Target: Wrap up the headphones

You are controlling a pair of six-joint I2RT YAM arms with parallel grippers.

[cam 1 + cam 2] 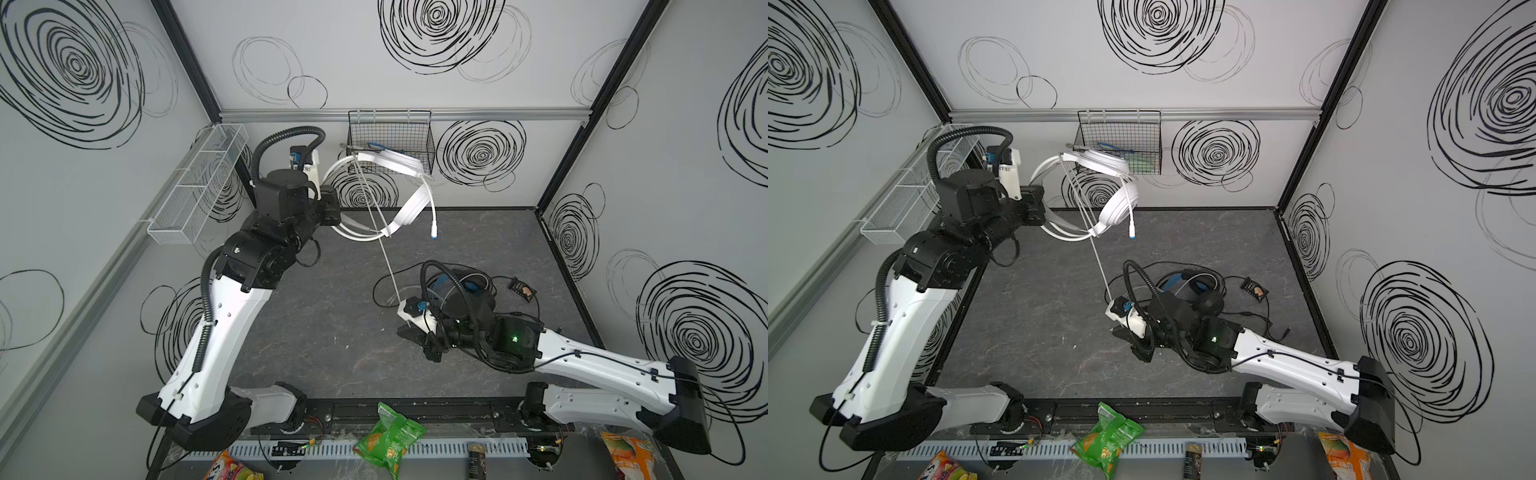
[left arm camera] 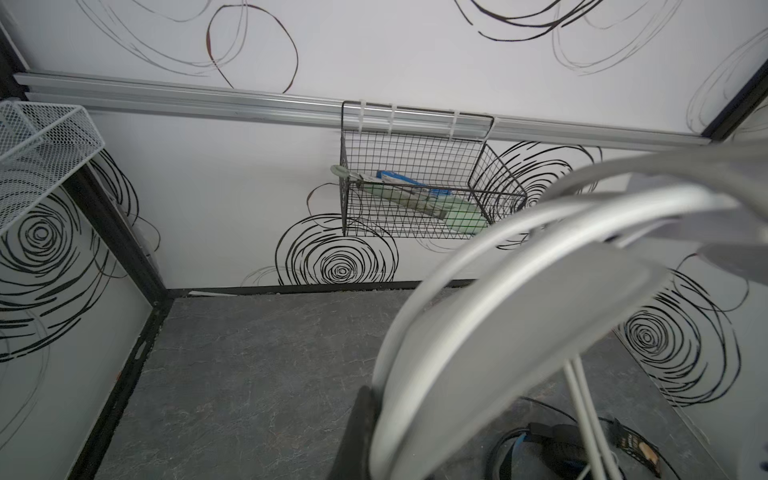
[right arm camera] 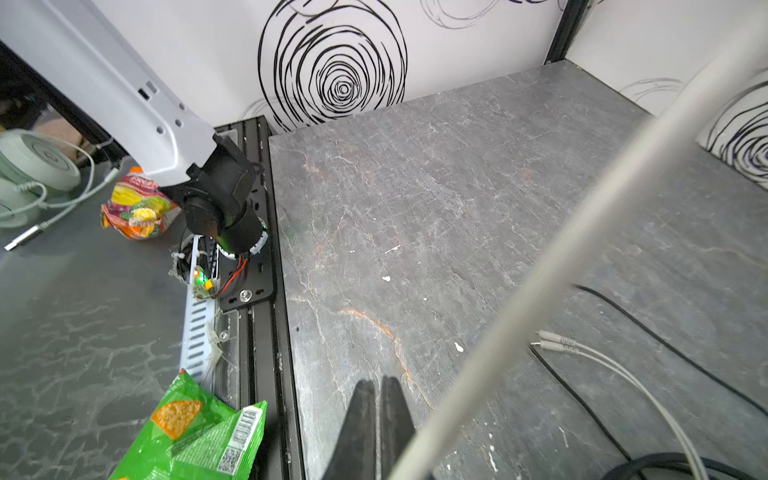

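Note:
My left gripper [image 1: 338, 222] is shut on the headband of the white headphones [image 1: 409, 208], holding them in the air near the back wall. Only one dark finger [image 2: 361, 432] shows against the band. The boom mic [image 1: 433, 232] hangs down beside an ear cup. The white cable [image 1: 388, 266] runs taut from the headset down to my right wrist. My right gripper [image 3: 378, 384] is low over the table, jaws shut on the thin white cable. The white cable [image 3: 540, 286] runs from it past one finger. The black headphones [image 1: 461, 286] lie on the table behind my right gripper, with their black cable looped around them.
A black wire basket [image 1: 390, 141] hangs on the back wall behind the white headset, and a white mesh basket [image 1: 199, 183] on the left wall. A small black item [image 1: 523, 289] lies at the right. Two white jack plugs [image 3: 552, 338] rest on the table. Snack bags [image 1: 388, 440] lie along the front rail.

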